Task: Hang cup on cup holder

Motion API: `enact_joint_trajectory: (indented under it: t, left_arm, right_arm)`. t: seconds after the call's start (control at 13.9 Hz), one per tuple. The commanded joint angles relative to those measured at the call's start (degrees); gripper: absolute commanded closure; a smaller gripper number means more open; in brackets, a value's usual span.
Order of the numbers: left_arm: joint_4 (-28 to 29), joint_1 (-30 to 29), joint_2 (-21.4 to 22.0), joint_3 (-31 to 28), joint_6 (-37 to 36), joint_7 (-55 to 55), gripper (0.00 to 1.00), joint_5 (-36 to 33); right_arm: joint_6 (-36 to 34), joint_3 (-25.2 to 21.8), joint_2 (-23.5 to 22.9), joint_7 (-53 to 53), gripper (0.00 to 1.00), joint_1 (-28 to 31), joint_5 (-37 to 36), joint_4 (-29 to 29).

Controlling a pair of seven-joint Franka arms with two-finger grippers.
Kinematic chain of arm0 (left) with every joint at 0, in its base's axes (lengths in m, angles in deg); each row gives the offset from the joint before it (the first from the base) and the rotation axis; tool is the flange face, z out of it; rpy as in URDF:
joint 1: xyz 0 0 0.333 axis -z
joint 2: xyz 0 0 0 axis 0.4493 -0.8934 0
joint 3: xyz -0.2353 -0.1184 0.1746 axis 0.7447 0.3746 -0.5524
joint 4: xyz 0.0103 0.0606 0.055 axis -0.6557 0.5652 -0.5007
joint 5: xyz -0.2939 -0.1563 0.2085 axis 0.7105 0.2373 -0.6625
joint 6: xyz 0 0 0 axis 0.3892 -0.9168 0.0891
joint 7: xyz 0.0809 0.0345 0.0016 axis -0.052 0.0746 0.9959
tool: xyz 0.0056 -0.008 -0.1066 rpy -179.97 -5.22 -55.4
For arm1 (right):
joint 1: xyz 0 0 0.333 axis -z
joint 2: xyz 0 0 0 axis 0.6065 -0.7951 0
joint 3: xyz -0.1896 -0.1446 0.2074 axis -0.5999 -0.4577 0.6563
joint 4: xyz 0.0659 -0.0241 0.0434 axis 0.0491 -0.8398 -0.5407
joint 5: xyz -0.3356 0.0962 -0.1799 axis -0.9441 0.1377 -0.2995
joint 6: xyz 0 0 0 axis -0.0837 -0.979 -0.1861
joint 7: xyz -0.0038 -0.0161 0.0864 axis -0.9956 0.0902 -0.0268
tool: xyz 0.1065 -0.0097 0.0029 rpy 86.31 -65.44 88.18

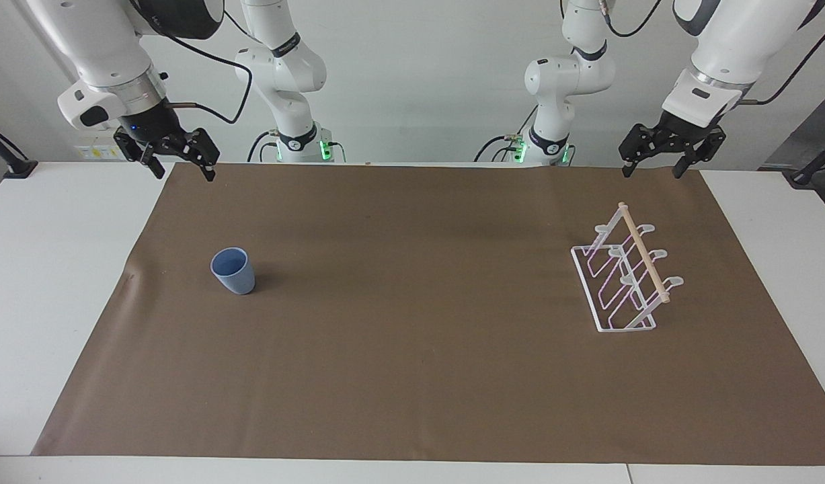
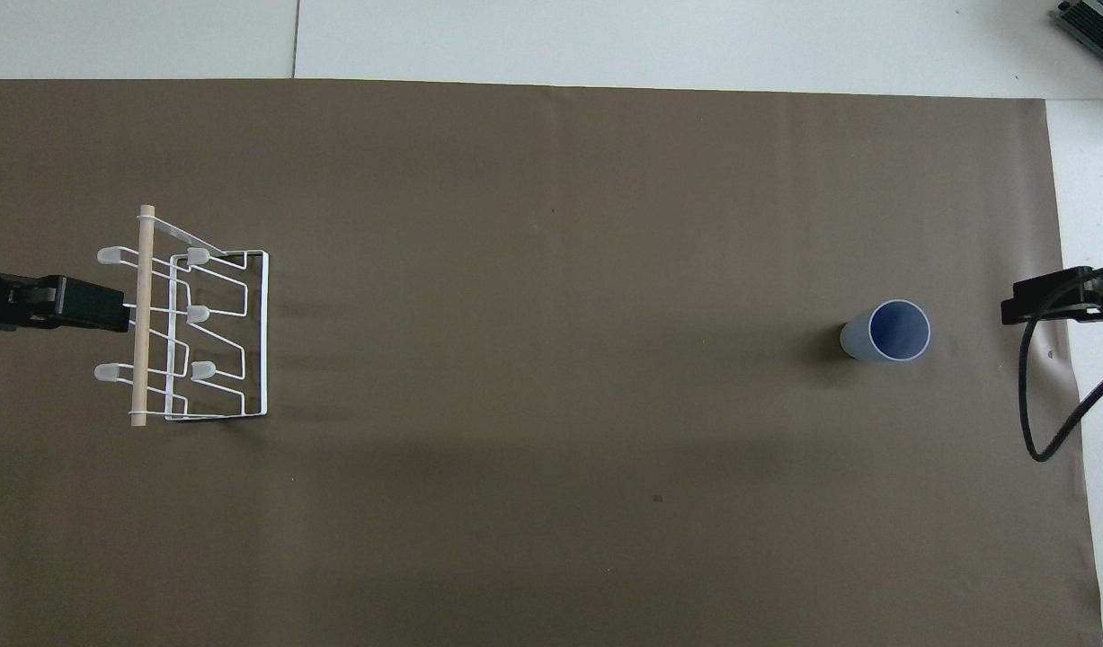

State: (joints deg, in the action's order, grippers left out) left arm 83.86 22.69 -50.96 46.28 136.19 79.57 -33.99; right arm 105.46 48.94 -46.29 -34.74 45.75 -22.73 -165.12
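The light-blue cup [image 1: 234,271] stands upright, mouth up, on the brown mat toward the right arm's end; it also shows in the overhead view [image 2: 886,331]. The white wire cup holder [image 1: 624,279] with its wooden dowel stands toward the left arm's end; it also shows in the overhead view [image 2: 187,314]. Its prongs carry nothing. My right gripper [image 1: 183,175] hangs open and empty high over the mat's side edge at the cup's end, well apart from the cup. My left gripper [image 1: 651,173] hangs open and empty high over the mat's opposite side, apart from the holder.
The brown mat [image 1: 412,349] covers most of the white table [image 1: 42,282]. A black cable [image 2: 1045,404] loops down from the right arm's wrist. The grippers' tips show at the overhead view's side edges.
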Motion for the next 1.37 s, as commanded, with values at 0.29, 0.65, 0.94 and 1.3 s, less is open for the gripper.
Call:
enact_joint_trajectory:
  t: [0.29,0.65,0.94,1.3]
  left_arm:
    - [1.04,0.67,0.99,-0.58,0.33,-0.24,0.00,0.46]
    - [1.04,0.67,0.99,-0.58,0.33,-0.24,0.00,0.46]
    - [1.04,0.67,0.99,-0.58,0.33,-0.24,0.00,0.46]
    - [1.04,0.76,0.99,-0.58,0.33,-0.06,0.00,0.46]
  right_arm:
    - [-0.24,-0.52,1.44,-0.68,0.00,0.03,0.86,-1.50]
    - [6.59,-0.43,4.76,-0.86,0.00,-0.06,0.86,-9.64]
    - [14.85,-0.43,5.39,-0.86,0.00,-0.06,0.86,-16.34]
    - [24.97,-0.34,4.43,-1.03,0.00,-0.06,0.86,-21.96]
